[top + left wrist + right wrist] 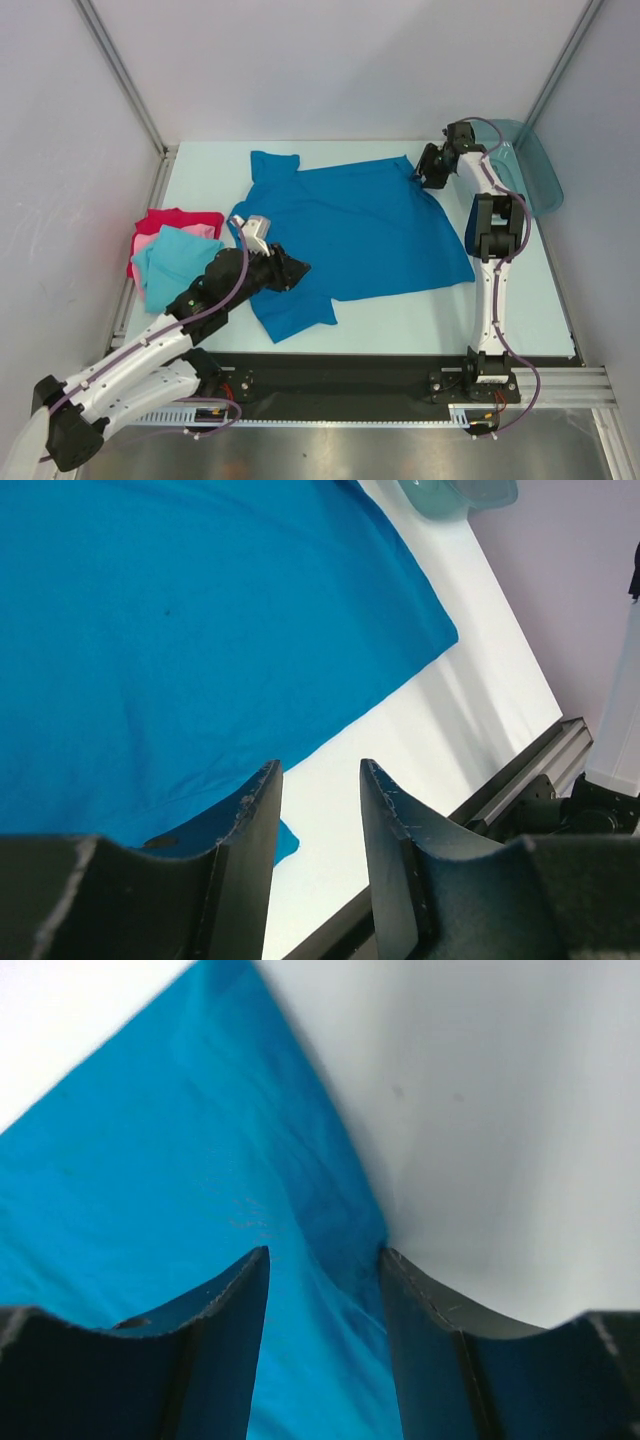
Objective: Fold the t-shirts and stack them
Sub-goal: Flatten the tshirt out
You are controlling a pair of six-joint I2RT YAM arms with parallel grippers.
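A medium blue t-shirt point(360, 225) lies spread flat across the middle of the table. At the left, a light turquoise t-shirt point(175, 262) sits folded on a pink one point(143, 245) and a red one point(170, 217). My left gripper point(300, 268) hovers high over the blue shirt's near-left sleeve. In the left wrist view it point(318, 765) is open, with bare table between the fingers and the shirt's point(180, 630) hem under the left finger. My right gripper point(422, 175) is at the shirt's far right corner. It point(323, 1251) stands open, straddling a raised ridge of blue cloth point(180, 1160).
A teal translucent tray point(530, 165) stands at the far right edge, and its corner point(455, 492) shows in the left wrist view. Grey walls and metal posts close in the table. A black rail point(380, 375) runs along the near edge by the arm bases.
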